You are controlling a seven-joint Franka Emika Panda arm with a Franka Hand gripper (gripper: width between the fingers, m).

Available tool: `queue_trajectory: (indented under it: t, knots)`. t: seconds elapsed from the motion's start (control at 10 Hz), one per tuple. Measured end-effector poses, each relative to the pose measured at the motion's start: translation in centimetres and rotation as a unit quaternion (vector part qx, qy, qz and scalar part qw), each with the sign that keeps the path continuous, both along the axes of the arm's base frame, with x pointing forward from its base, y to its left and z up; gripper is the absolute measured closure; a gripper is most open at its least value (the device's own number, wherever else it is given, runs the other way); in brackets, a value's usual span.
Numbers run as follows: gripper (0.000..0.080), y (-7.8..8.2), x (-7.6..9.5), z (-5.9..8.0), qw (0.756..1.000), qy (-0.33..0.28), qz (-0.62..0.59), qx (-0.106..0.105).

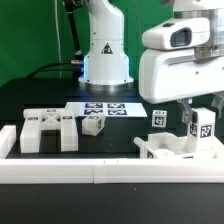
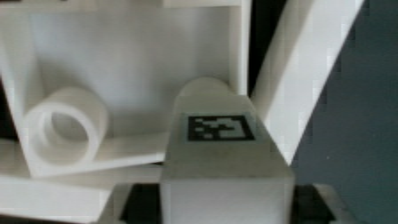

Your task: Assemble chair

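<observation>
The chair lies in loose white pieces. My gripper at the exterior view's right is shut on a tagged white post, held upright in a white chair piece. In the wrist view the post fills the space between the jaws of the gripper, its tag facing the camera. Behind it lies a boxy white piece with a round peg or hole. A ladder-like white frame, a small white block and a tagged cube rest on the black table.
The marker board lies flat mid-table. A long white border rail runs along the front edge. The arm's white base stands at the back, with a green wall behind it.
</observation>
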State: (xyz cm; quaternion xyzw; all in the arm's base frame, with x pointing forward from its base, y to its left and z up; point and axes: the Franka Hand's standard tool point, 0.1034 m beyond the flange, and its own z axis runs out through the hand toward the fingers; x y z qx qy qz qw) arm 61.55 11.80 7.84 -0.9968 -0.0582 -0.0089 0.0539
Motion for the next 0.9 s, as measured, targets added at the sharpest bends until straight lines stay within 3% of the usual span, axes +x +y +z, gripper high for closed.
queue_trajectory:
  t: [0.4, 0.9]
  knots:
    - [0.0509, -0.05, -0.01, -0.06, 0.976, 0.026, -0.215, 0.011]
    - [0.0508, 0.06, 0.2, -0.11, 0.897, 0.047, -0.44, 0.018]
